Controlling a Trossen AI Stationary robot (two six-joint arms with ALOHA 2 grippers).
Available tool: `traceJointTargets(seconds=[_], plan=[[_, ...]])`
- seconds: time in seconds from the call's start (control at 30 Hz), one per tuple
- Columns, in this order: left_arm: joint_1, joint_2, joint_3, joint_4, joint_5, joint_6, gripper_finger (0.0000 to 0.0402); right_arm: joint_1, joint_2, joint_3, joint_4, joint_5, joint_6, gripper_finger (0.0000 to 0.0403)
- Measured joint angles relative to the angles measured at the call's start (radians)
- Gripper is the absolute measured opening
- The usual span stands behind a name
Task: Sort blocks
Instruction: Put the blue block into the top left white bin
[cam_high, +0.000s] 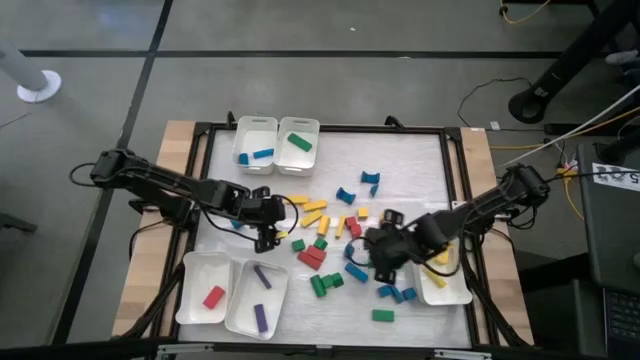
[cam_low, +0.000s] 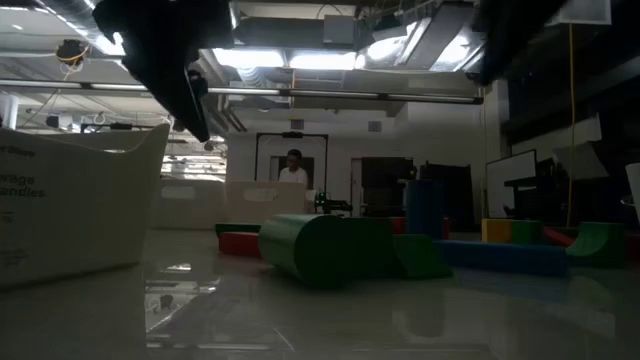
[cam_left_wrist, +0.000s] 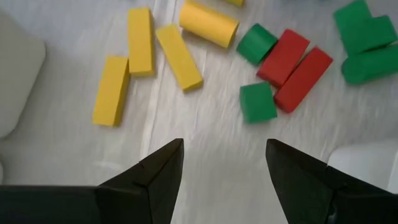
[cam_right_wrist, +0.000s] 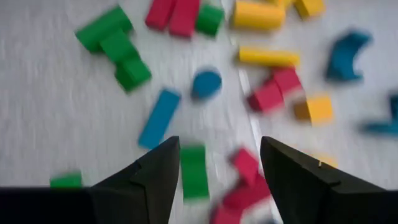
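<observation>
The blocks (cam_high: 335, 235) lie spread out in the middle of the table (cam_high: 410, 165). They are red, yellow, blue and green.

The left gripper (cam_high: 266, 238) hangs over the table at the left edge of the pile. Its two dark fingers (cam_left_wrist: 163, 168) stand apart and hold nothing. In the left wrist view, three yellow bars (cam_left_wrist: 142, 40) lie ahead of it, next to a yellow roll (cam_left_wrist: 209, 23). Two red blocks (cam_left_wrist: 294, 67) lie side by side there, touching, with a green cube (cam_left_wrist: 257, 102) just beside them.

The right gripper (cam_high: 379, 258) hangs over the right part of the pile. Its fingers (cam_right_wrist: 158, 169) are also spread apart, and nothing is between them. In the right wrist view, a green block (cam_right_wrist: 194, 171) lies just ahead of the gap. A blue bar (cam_right_wrist: 159, 117) and a round blue block (cam_right_wrist: 206, 83) lie a bit farther on.

Some blocks are in white trays. At the far side, one tray (cam_high: 254, 129) holds blue blocks and the tray (cam_high: 298, 127) next to it holds a green one. At the near left, one tray (cam_high: 200, 275) holds a red block and the tray (cam_high: 255, 310) beside it holds purple ones. A tray (cam_high: 452, 293) at the near right sits partly under the right arm and holds something yellow.

In the low view a person (cam_low: 293, 168) shows far back in the room.
</observation>
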Motion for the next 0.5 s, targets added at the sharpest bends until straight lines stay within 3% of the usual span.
traceJointTargets(seconds=[0.2,0.5], plan=[[0.0,-0.051,-0.063,0.056,0.0,-0.021,0.0217,-0.085,0.055,0.0,0.131,-0.058,-0.161,0.0221],[0.0,-0.072,-0.103,0.113,0.0,-0.004,0.0217,-0.178,0.159,0.0,0.159,-0.182,-0.226,0.0221]])
